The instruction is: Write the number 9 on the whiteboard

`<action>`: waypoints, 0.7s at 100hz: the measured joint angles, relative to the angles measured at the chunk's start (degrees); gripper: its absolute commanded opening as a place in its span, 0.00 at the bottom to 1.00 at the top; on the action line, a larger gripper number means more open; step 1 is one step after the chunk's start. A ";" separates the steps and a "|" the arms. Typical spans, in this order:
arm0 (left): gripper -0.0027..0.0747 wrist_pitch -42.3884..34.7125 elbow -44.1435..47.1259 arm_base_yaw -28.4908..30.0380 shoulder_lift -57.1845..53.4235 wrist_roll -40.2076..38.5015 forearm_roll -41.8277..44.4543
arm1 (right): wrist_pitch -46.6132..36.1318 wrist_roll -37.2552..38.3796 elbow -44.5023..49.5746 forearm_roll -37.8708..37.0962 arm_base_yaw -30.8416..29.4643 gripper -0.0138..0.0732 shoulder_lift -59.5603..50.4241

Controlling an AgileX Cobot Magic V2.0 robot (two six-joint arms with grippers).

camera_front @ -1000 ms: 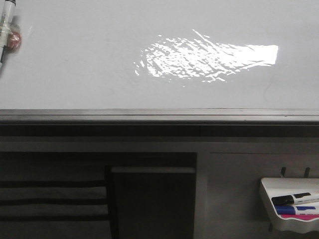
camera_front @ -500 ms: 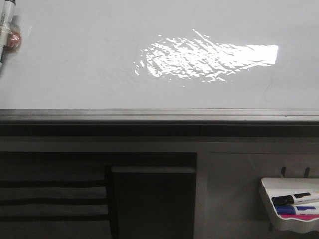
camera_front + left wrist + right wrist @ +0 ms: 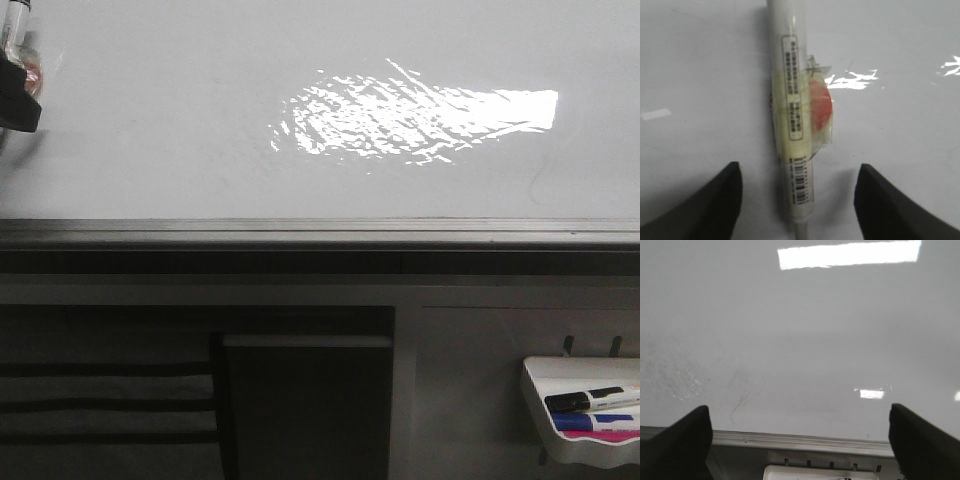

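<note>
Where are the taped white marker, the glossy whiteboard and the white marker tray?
Taped white marker (image 3: 792, 120), left wrist view, labelled barrel.
Glossy whiteboard (image 3: 160, 130), front view, bare surface.
White marker tray (image 3: 545, 380), front view, left wall.

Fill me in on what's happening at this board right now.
The left tool is open, with a white marker lying on the whiteboard between its fingers; it has not gripped the marker. The right tool is open too, over a bare part of the board near its lower frame. No clear 9 is drawn, only faint smudges. More markers sit in a small white tray below the board.
</note>
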 measured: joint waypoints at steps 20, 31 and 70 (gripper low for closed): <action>0.25 -0.60 -0.13 0.00 0.24 0.05 0.00 | 0.18 0.00 0.00 0.09 0.00 0.89 0.00; 0.18 -0.72 -0.12 0.00 0.24 0.05 0.00 | 0.24 0.00 0.00 0.09 0.00 0.89 0.00; 0.03 -0.34 -0.25 0.00 0.24 0.05 0.00 | 0.47 0.00 -0.14 0.23 0.00 0.89 0.35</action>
